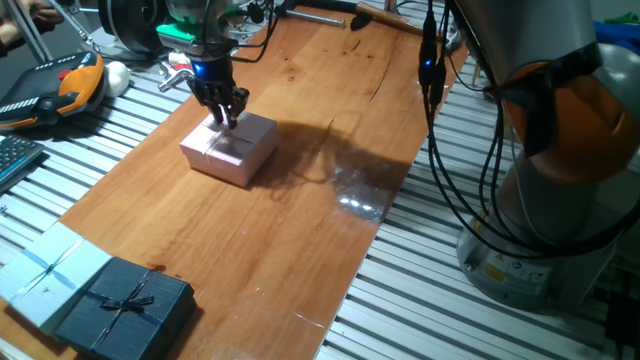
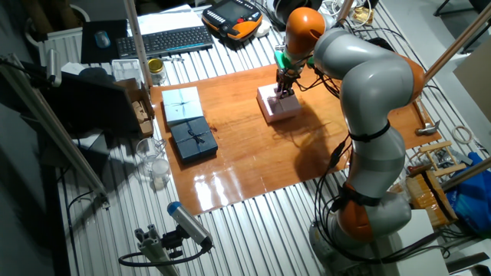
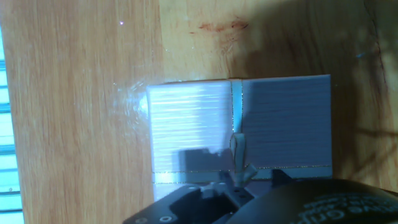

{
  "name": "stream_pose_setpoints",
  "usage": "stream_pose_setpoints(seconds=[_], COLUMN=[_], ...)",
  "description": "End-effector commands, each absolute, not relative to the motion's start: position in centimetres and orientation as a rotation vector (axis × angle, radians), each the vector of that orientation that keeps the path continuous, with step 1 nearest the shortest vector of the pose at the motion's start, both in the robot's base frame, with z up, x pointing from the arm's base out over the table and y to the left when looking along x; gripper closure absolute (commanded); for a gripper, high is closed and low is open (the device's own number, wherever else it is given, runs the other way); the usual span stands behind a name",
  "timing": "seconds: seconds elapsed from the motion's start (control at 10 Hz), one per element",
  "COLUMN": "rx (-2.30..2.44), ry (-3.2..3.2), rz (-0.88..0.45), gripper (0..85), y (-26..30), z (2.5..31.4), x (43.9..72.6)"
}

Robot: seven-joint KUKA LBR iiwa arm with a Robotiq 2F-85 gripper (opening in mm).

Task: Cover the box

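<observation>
One pink box (image 1: pixel 230 146), two gift boxes (image 1: pixel 95 296); hand (image 1: pixel 229 118) partly open on its top.

My gripper (image 1: pixel 229 118) sits directly above the box (image 1: pixel 230 147), fingertips at its top face near the middle. The box rests on the wooden board (image 1: pixel 300 180), which lies on the slatted table (image 1: pixel 420 290). Well away from me, at the board's far corner, two gift boxes (image 1: pixel 128 305) lie side by side, touching. Off the board on the other side of me lie a pendant (image 1: pixel 60 88) and a keyboard (image 2: pixel 165 40). My arm's base (image 1: pixel 545 240) stands beside the board.
</observation>
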State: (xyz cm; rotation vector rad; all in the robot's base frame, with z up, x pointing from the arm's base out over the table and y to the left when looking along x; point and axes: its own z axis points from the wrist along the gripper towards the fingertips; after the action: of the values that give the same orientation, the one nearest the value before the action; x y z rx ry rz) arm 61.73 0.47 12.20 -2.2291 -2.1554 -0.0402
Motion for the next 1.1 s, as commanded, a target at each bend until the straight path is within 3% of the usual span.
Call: stream_pose_setpoints(seconds=[0.0, 0.1, 0.2, 0.4, 1.0], rx=[-2.226, -2.219, -2.212, -2.173, -1.981], ry=[-2.167, -2.183, -2.196, -2.251, -2.483], rz=[-0.047, -0.047, -0.051, -0.058, -0.070], gripper=[34.0, 51.0, 51.0, 85.0, 85.0], y=[0.6, 0.7, 0.9, 0.9, 1.4], z=[12.6, 13.1, 13.6, 14.4, 15.8], x=[61.6, 61.4, 61.1, 60.7, 58.9])
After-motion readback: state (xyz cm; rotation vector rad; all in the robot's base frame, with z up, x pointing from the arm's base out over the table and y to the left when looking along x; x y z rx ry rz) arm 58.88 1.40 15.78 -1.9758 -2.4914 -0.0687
